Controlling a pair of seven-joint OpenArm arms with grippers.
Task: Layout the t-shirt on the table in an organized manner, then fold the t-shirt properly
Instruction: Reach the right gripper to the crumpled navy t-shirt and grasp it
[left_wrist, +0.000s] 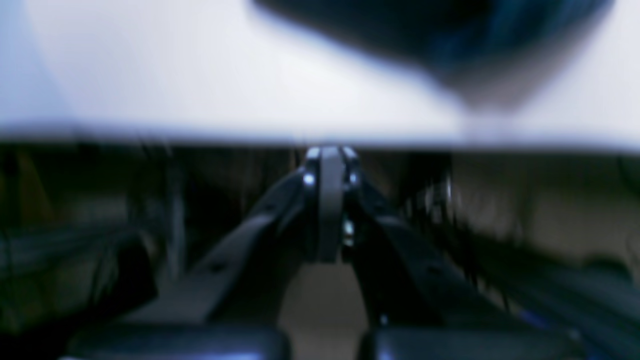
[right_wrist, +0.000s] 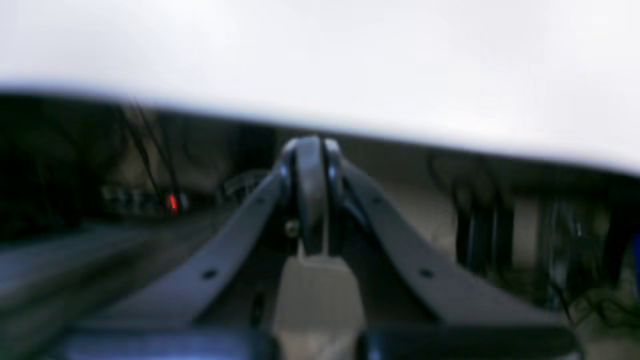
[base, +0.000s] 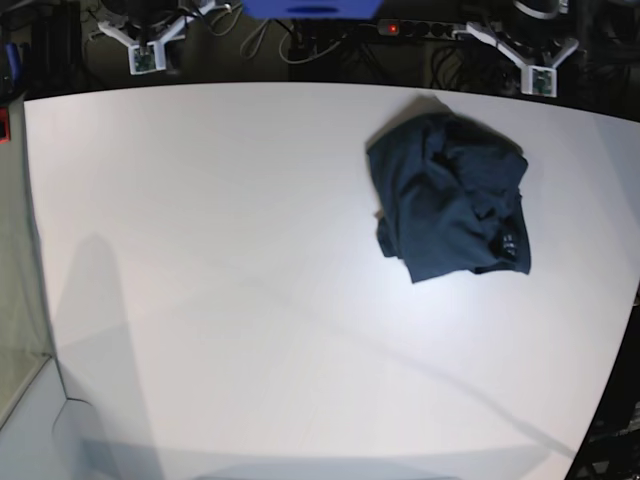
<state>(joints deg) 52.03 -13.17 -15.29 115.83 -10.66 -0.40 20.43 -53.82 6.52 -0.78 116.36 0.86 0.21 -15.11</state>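
Note:
The dark navy t-shirt (base: 450, 195) lies crumpled in a heap on the white table (base: 250, 250), at the far right, with a small white label mark near its right edge. It shows blurred at the top of the left wrist view (left_wrist: 450, 30). My left gripper (left_wrist: 330, 155) is shut and empty, hanging off the table's (left_wrist: 200, 75) far edge, apart from the shirt. My right gripper (right_wrist: 310, 145) is shut and empty, off the table's (right_wrist: 350, 60) far edge at the other side. Both arms sit beyond the far edge in the base view.
Cables, a power strip (base: 420, 28) with a red light and a blue box (base: 310, 8) lie behind the far edge. The table's edge curves in at the right (base: 625, 330). A grey panel (base: 15, 250) stands at the left.

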